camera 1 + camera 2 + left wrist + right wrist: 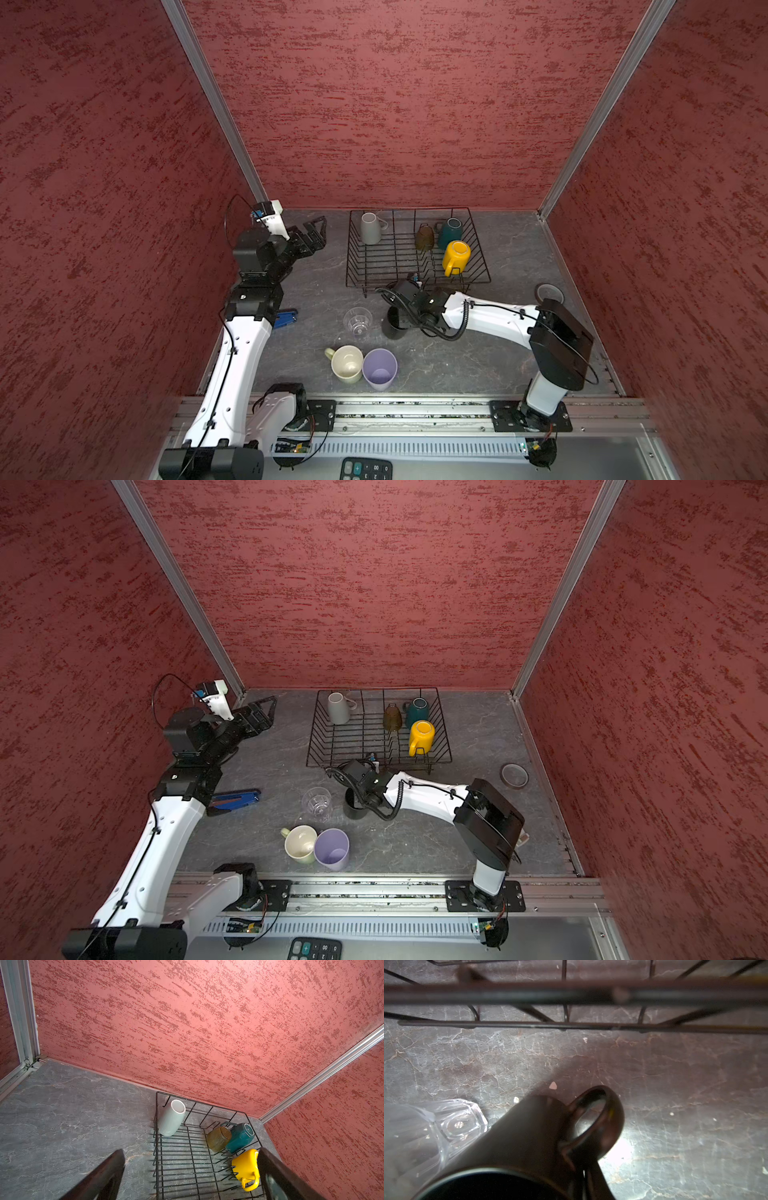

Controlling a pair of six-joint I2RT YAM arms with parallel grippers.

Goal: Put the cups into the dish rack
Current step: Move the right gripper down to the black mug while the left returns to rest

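Reaching low across the middle with the right arm, forearm stretched toward the front edge of the dish rack (386,262), wrist bent down. Planting the right gripper (402,312) right over the black mug (392,328), upright on the table just in front of the rack. Showing, in the right wrist view, one dark finger (593,1180) close against the mug's outer wall beside the handle, with the other out of sight; cannot tell whether clamped tight or just resting there. Crowding that mug on its left side with the clear glass (357,322), just beside it, touching or not, hard to say.

Over on the left, holding the left arm folded up high near the back corner, with the left gripper (313,232) pointing toward the rack and spread wide on nothing at all.

Counting four cups in the rack: grey mug (370,228) upside down in the far left corner, brown mug (424,237) and teal mug (449,232) side by side at the far right, yellow mug (456,254) tipped over on the prongs in front of them. Finding pale-green mug (347,363) and lilac tumbler (379,369) upright and touching near the table's front, well apart from both grippers. Also spotting a blue-handled tool (284,319) beside the left arm, a tape roll (548,293) off at the right edge, a calculator (365,469) at the very front
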